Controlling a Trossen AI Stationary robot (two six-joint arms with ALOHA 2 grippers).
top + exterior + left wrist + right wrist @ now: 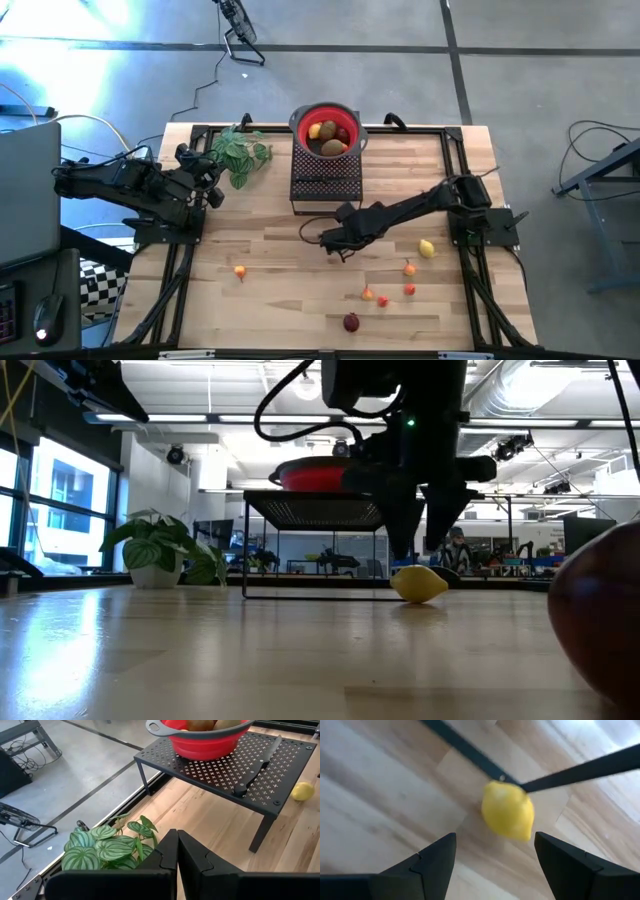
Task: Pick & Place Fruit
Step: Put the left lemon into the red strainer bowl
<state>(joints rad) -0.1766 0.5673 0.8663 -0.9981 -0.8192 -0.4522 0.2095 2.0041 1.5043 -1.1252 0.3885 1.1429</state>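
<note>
Item one, the lemon (507,810): I am seeing it lying on the wooden table (270,300) just by a front leg of the black rack (325,190). In the low view the lemon (418,583) is sitting directly beneath the right gripper (422,555), not touched by it. The high view is hiding this lemon under the arm.

Item two, the right gripper (495,840): it is hovering over the table's middle (333,240), in front of the rack, with its fingers spread wide on either side of the lemon and gripping nothing.

Item three, loose fruit: a second lemon (427,248) is lying to the right of that gripper. Four small orange and red pieces (409,268) are lying scattered nearer the front edge, and one small orange piece (240,271) is lying apart on the left. A dark red ball (351,322) is sitting closest to the front edge.

Item four, the red bowl (300,125): it is standing on the rack at the back and holding yellow, brown and red fruit. A black-handled knife (255,767) is lying on the rack in front of it.

Item five, the left gripper (177,840): it is waiting at the table's left back (213,190), fingers pressed together and empty, beside the leafy plant (105,845).
</note>
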